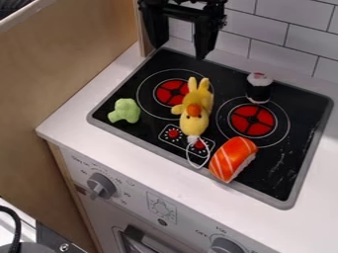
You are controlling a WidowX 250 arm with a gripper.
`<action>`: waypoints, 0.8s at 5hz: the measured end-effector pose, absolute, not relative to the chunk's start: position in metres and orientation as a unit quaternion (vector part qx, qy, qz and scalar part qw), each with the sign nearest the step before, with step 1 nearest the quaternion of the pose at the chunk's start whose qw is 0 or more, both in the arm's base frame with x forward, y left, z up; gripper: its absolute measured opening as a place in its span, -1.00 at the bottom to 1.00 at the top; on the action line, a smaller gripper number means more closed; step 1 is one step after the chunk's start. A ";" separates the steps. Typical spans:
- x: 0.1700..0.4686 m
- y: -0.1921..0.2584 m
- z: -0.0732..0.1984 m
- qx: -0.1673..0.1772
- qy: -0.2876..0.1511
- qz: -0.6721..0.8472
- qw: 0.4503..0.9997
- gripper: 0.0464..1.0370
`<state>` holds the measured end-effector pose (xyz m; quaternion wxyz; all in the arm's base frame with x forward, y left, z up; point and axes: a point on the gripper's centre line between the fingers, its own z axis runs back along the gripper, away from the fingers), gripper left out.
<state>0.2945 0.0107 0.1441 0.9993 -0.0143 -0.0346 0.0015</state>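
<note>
We count four toys in all: one yellow plush toy [198, 109], one green toy [125, 110] and two sushi toys, of which one is an orange-topped sushi piece [233, 158] and one is a black-and-white sushi roll [259, 88]. We see one white cord loop [190, 160]. We find one black cooktop [291, 154], and on it we count two large burner rings, each with one red burner centre [252, 120] inside, plus two small red dials [174, 133]. On the stove's front we make out two grey knobs [101, 185] and one oven handle [142, 241]. Above, we count one end effector [180, 51] with two fingers.
</note>
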 end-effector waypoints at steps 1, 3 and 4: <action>0.292 0.011 0.135 -0.015 -0.019 0.003 1.000 0.93; 0.290 0.009 0.119 0.001 -0.024 0.001 1.000 0.92; 0.291 0.007 0.110 0.001 -0.035 0.015 0.999 0.93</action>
